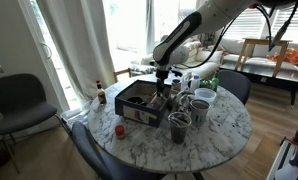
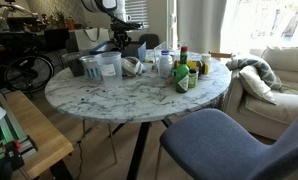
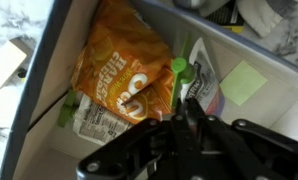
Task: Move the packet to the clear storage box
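In the wrist view the gripper [image 3: 186, 108] hangs nearest at 6 o'clock, its dark jaws close together, though I cannot tell whether they are clenched or released. Beyond, towards 10 o'clock, the orange packet [image 3: 119, 65] lies flat inside the dark blue storage box [image 3: 39, 90], so the delivery is not done yet. Farther off in an exterior view, the box stands on the marble surface [image 1: 224, 135], with grey cups [image 1: 179, 125] at its 4 o'clock.

I see an orange crinkly foil packet [image 3: 119, 70] with white print. The opaque storage box [image 1: 139, 100] has a dark blue rim and dark sides. Square paper note [image 3: 244, 82]: pale green. Jaws black. Round marble counter [image 2: 139, 95]: white, grey veins. Fabric chair [image 2: 229, 140]: blue-grey.
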`<state>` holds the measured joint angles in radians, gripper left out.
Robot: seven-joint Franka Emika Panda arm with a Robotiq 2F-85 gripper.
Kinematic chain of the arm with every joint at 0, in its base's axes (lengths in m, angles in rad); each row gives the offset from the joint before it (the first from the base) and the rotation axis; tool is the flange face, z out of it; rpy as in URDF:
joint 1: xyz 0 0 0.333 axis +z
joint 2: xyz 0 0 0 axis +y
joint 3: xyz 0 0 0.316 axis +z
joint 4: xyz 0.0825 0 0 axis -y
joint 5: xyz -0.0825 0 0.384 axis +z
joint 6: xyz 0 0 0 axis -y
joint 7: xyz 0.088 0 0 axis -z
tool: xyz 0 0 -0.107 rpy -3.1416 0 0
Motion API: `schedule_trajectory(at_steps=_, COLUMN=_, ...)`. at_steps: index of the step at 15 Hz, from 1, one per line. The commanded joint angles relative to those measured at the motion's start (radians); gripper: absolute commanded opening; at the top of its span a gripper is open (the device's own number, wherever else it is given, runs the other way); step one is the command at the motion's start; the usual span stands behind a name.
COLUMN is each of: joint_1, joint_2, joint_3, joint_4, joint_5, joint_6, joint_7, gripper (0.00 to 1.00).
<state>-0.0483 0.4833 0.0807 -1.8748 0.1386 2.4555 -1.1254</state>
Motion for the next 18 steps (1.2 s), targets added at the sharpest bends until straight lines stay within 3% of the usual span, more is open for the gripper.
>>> schedule_trajectory(at_steps=1, joint_1=-0.017, joint_2=-0.015, joint_3=0.020, joint_4=0.014, joint_5=-0.022, joint_6=-0.063, joint_7=0.030, gripper=0.00)
schedule_trajectory(at_steps=8, joint_1=0.001, joint_2=-0.081, joint_3=0.009, joint_4=0.041, joint_5=-0.045, joint_6=-0.150, joint_7=0.062, gripper=0.00)
schedule_trajectory(at_steps=12, joint_1=0.000, joint_2=-0.125, joint_3=0.008, joint_4=0.129, joint_5=-0.038, joint_6=-0.191, joint_7=0.089, gripper=0.00)
schedule_trajectory(at_steps=18, joint_1=-0.004, joint_2=-0.109, joint_3=-0.044, joint_4=0.292, joint_5=-0.115, joint_6=-0.145, joint_7=0.196, gripper=0.00)
